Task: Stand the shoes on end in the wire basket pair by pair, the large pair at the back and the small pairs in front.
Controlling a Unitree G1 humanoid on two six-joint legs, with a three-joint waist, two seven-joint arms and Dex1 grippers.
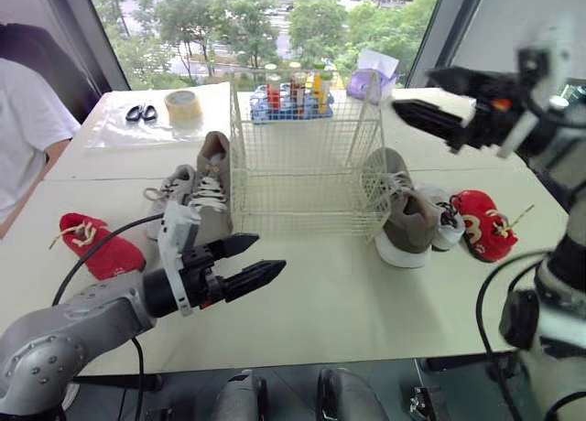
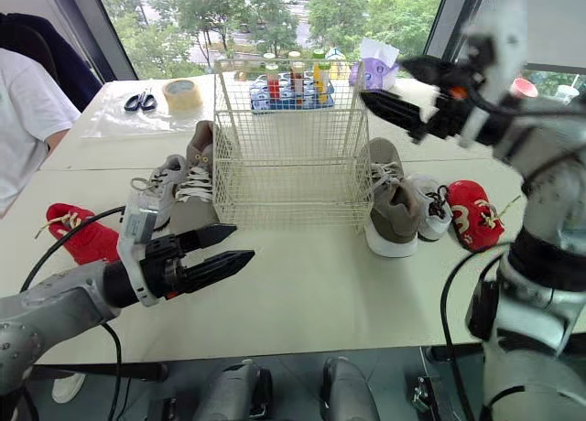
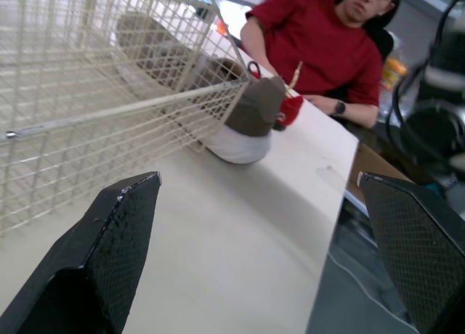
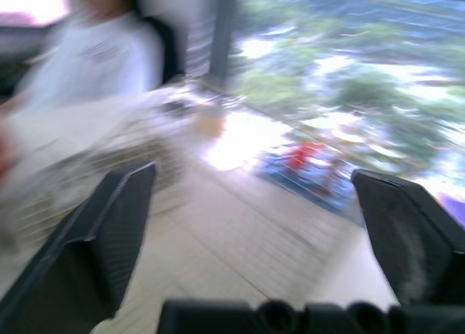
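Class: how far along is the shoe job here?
Done: nothing; the wire basket is empty. In hand: nothing; the left gripper and right gripper are open, holding nothing. Left: all three pairs, split on the table beside the basket: large grey shoes, small white shoes, red shoes.

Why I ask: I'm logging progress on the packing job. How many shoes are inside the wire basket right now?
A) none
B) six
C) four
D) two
A: the wire basket has nothing inside, and the shoes lie outside it on the table, for example one big brown shoe on its left and another brown shoe on its right.
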